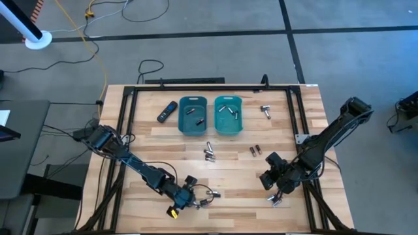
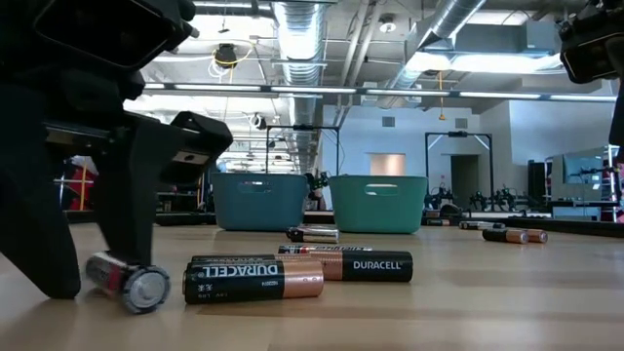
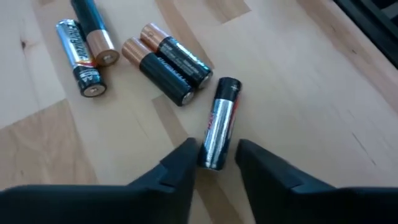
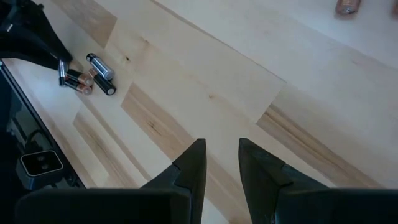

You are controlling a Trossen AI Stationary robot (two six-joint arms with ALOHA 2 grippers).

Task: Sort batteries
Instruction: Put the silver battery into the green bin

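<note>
1. Your left claw (image 3: 216, 163) is down at the front edge of the desk (image 1: 261, 183), well in front of the left teal bin (image 1: 192, 116). Its two fingers (image 3: 180, 163) flank the near end of a silvery battery (image 3: 219, 123). That battery lies flat on the wood with its dark cap pointing away from the claw.
2. The fingers have not yet pinched the silvery battery; they stand close on either side of it, with a thin gap showing on one side.
3. Just beyond the silvery battery lies a pair of dark copper-ended batteries (image 3: 166, 62), side by side and touching. Farther off lie two more cells (image 3: 84, 50).
4. In the low view the same pair (image 2: 292, 273) lies beside the silvery battery (image 2: 127, 281), which sits at the foot of the left claw.
5. Your right claw (image 4: 222, 158) hovers over bare wood in front of the right teal bin (image 1: 228, 116), well to its right. Its fingers are a little apart and hold nothing.
6. More batteries lie in both bins, and a few loose ones (image 1: 209, 153) lie just in front of them. A black remote-like device (image 1: 167, 111) rests left of the left bin.
</note>
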